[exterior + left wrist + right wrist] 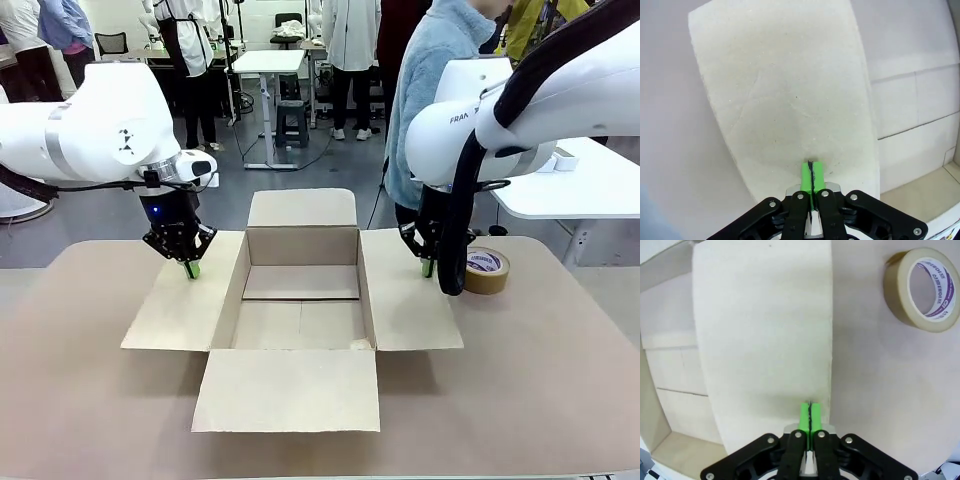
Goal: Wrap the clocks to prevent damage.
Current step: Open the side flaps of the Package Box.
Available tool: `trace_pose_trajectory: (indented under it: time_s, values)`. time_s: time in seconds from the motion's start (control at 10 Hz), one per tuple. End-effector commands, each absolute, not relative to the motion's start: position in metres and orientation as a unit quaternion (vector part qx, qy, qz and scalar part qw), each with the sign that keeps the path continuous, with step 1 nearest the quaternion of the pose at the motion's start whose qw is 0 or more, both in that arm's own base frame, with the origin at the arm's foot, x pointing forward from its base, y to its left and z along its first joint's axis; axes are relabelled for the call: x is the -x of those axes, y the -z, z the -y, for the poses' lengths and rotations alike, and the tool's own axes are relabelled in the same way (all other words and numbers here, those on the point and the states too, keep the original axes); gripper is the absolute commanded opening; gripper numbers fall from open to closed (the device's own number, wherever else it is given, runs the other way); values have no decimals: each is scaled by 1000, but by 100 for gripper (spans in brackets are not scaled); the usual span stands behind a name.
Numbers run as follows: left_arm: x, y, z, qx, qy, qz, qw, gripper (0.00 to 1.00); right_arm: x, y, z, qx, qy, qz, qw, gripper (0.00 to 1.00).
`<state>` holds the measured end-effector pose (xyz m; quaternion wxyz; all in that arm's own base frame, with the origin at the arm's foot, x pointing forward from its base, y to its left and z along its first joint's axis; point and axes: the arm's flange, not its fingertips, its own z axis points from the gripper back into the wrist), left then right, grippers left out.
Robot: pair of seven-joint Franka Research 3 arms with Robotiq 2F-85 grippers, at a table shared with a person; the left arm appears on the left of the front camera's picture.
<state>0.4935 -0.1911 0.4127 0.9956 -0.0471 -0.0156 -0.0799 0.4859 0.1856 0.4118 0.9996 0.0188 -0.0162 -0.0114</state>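
On the surface, nearest, the cardboard box (290,392) lies open with its flaps spread flat. The left jaws and the right jaws are pressed together, pinching nothing, each low at a side flap. A harder push could crease a flap or slide the box toward the tape roll (487,270). Where the clocks lie from the jaws I cannot tell.

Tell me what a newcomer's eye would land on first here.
An open, empty cardboard box sits in the middle of the table with its four flaps spread out. The left tool, shut, points down at the left flap, and the right tool, shut, at the right flap. A tape roll lies on the table beside the right flap.
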Motion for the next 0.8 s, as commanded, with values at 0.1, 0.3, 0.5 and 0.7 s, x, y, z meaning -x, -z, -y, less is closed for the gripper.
trace_pose_trajectory:
  time_s: [0.1, 0.3, 0.5, 0.7]
  values:
    - [-504, -384, 195, 52, 54, -5, 997, 1, -493, -375, -189, -20, 32, 9, 999, 1]
    - [-506, -375, 198, 63, 62, -15, 996, 1, -497, -361, -193, -19, 34, -4, 999, 1]
    - [-502, -384, 195, 80, 63, 5, 995, 1, -499, -366, -196, -34, 56, -20, 998, 1]
    - [-503, -371, 195, 55, 67, -18, 996, 1, -496, -359, -190, -20, 20, -12, 1000, 1]
